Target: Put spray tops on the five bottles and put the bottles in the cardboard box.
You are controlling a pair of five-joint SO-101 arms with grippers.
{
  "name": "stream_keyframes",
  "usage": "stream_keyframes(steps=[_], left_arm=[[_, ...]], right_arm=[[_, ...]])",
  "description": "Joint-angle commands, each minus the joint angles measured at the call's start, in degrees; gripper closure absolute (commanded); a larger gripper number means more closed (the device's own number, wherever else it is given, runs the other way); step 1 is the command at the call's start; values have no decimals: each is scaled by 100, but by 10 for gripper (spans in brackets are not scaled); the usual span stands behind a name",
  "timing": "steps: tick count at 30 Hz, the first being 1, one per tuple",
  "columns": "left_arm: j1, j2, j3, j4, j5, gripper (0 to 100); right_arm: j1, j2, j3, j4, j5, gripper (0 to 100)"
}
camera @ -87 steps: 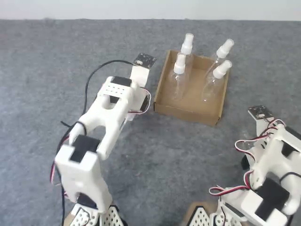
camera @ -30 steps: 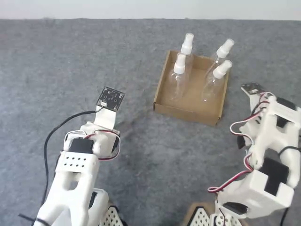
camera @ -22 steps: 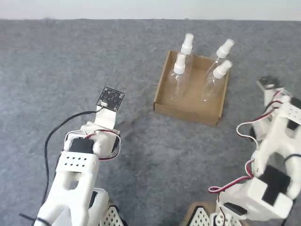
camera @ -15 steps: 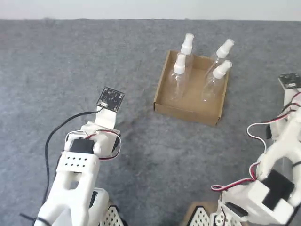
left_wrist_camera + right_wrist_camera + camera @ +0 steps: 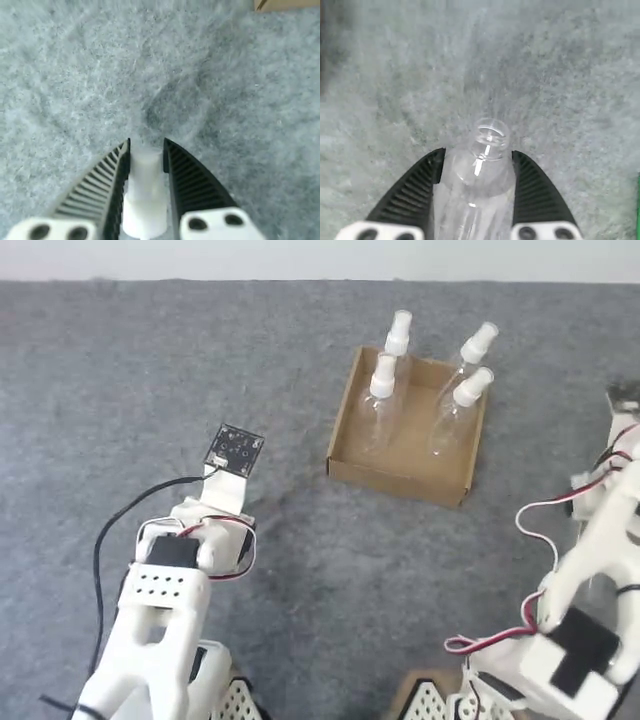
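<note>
Grey, felt-like covering on the counter (image 5: 120, 370) carries the whole arrangement. Left: my left end effector (image 5: 146, 145) is closed narrowly on a white spray top (image 5: 145, 190). The top sits lengthwise between the ribbed fingers with its end reaching to the tips, and I judge this grip leaves it free to be offered to a bottle neck. Centre: the cardboard box (image 5: 395, 477) holds four capped bottles (image 5: 378, 405) in two pairs, white tops toward the far wall. Bare floor near the front wall is presumably room for the fifth. Right: my right end effector (image 5: 478, 154) clamps the fifth bottle (image 5: 487, 142), clear and uncapped, at its shoulder, so the open mouth stands beyond the fingers. Top and mouth are well apart. Bringing them together is, in my judgement, the step in hand.
</note>
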State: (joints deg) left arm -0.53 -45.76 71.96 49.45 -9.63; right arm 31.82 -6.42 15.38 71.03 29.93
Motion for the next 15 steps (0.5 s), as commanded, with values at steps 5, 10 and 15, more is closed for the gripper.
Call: stream_keyframes(steps=[5,10,15], left_arm=[[-246,-229,-1138,229,431,989],[-624,-237,-2809,1064,651,989],[-686,-237,-4716,1908,993,989]], right_arm=[[-1736,-1956,-334,444,-1204,965],[-3556,-3292,360,374,-1908,965],[-5508,-4163,1582,-400,-2180,965]])
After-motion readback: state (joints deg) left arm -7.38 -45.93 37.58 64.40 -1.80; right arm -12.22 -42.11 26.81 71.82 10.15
